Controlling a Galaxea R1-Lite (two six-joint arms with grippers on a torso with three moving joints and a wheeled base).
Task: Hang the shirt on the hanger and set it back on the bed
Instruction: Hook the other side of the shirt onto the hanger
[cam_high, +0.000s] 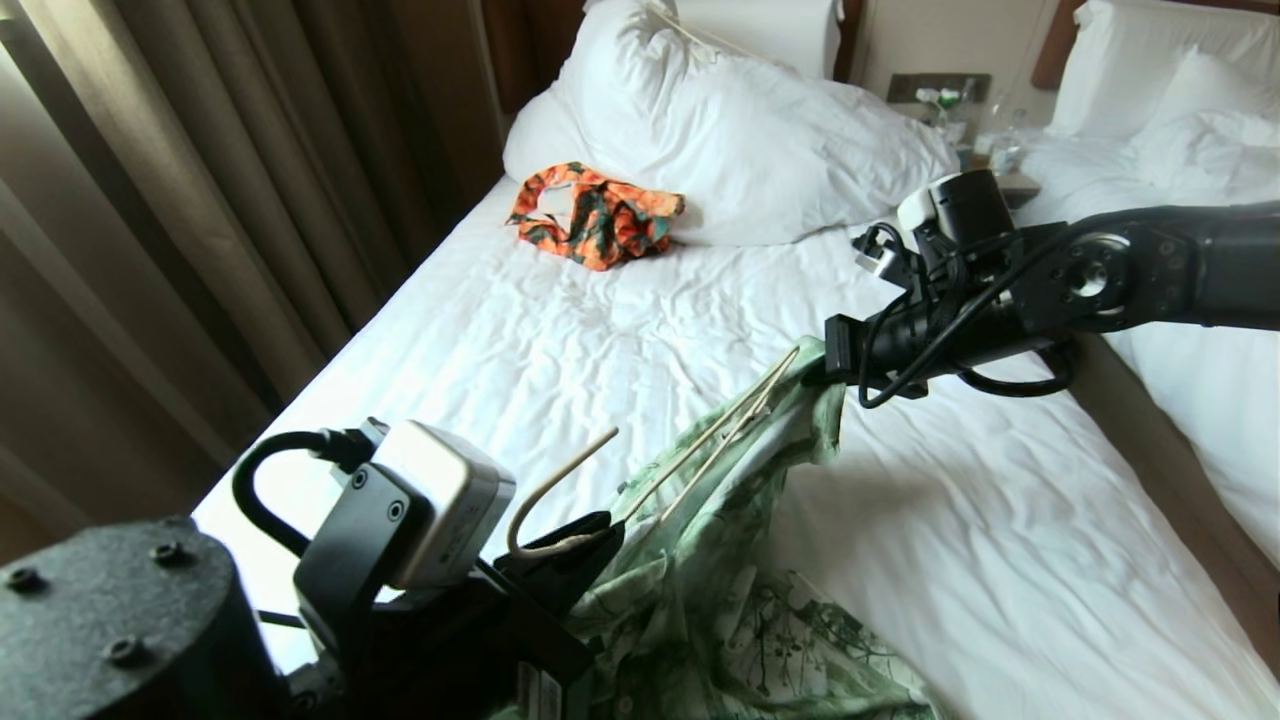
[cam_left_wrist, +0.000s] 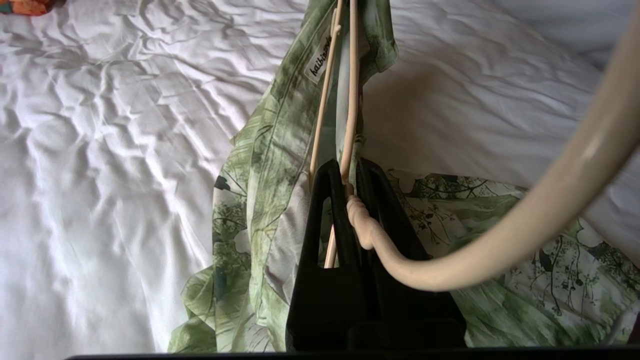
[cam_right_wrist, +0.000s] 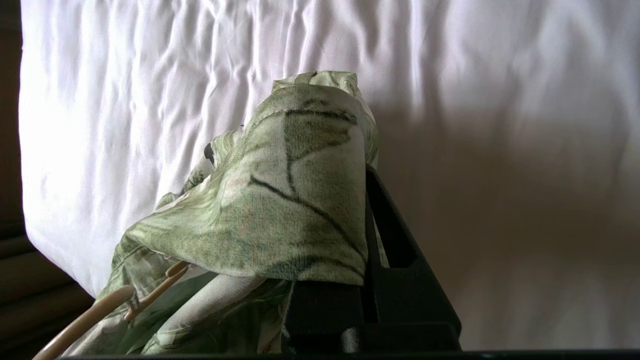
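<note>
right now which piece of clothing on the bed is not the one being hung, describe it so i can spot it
Start at the bed with the wrinkled white sheet and look toward its head, where the big white pillow lies. Against that pillow's near edge sits a small crumpled garment. Its orange and dark green pattern sets it apart from the pale green shirt at the foot.

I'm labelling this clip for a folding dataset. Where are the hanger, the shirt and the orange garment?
hanger (cam_left_wrist: 500, 250): left wrist view, on the curved hook.
shirt (cam_high: 730, 520): head view, on the green cloth hanging below the hanger.
orange garment (cam_high: 600, 215): head view, on the middle of the crumpled heap by the pillow.
</note>
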